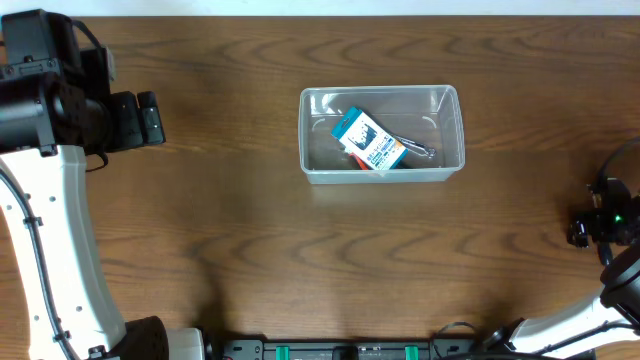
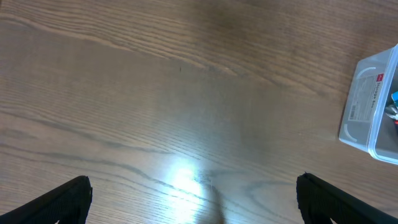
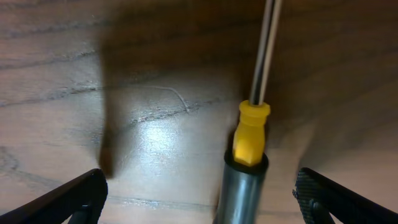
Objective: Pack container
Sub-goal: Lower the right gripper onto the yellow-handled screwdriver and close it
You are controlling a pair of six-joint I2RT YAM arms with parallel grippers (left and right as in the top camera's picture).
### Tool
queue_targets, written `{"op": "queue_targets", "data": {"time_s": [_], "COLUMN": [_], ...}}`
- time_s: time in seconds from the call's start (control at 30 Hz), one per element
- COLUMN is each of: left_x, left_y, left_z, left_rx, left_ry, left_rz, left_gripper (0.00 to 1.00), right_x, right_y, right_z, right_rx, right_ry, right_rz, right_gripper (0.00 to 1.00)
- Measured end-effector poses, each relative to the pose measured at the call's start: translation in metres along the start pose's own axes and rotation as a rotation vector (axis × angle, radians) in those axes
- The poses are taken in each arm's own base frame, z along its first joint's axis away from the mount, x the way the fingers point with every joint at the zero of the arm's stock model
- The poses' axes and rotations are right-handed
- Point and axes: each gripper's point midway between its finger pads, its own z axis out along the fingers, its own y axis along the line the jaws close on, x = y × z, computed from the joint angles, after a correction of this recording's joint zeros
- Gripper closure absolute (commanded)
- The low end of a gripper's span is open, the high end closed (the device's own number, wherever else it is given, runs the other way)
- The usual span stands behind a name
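1. The clear, rectangular plastic container (image 1: 380,92) sits near the middle of the brown wooden tabletop (image 1: 230,230), slightly toward 1 o'clock.
2. Inside it I see a small blue-and-white box (image 1: 367,140), with a thin metal tool (image 1: 420,149) at the box's 3 o'clock.
3. My left end effector (image 2: 193,200), out at 10 o'clock, is spread wide over bare wood, holding nothing.
4. My right end effector (image 3: 200,200), at 4 o'clock, is also spread wide. A yellow-collared tool with a grey handle and a thin metal shaft (image 3: 252,134) lies between its fingers, clear of both.

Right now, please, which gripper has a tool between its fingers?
The right gripper: a yellow-and-grey screwdriver lies there; the left gripper frames bare wooden table.
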Motion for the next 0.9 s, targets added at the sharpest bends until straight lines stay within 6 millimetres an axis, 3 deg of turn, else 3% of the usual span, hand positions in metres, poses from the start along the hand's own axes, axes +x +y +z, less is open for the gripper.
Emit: {"op": "queue_targets", "data": {"time_s": [0.57, 0.9], "left_x": [0.000, 0.000], "left_y": [0.000, 0.000], "left_z": [0.000, 0.000], "left_rx": [0.000, 0.000], "left_ry": [0.000, 0.000], "left_rz": [0.000, 0.000], "left_gripper": [0.02, 0.02], "right_x": [-0.006, 0.002], "right_y": [-0.005, -0.013], "right_z": [0.001, 0.002], "right_rx": [0.004, 0.000], "right_ry": [-0.039, -0.044], "right_rz": [0.012, 0.056], "right_gripper": [0.01, 0.20]}}
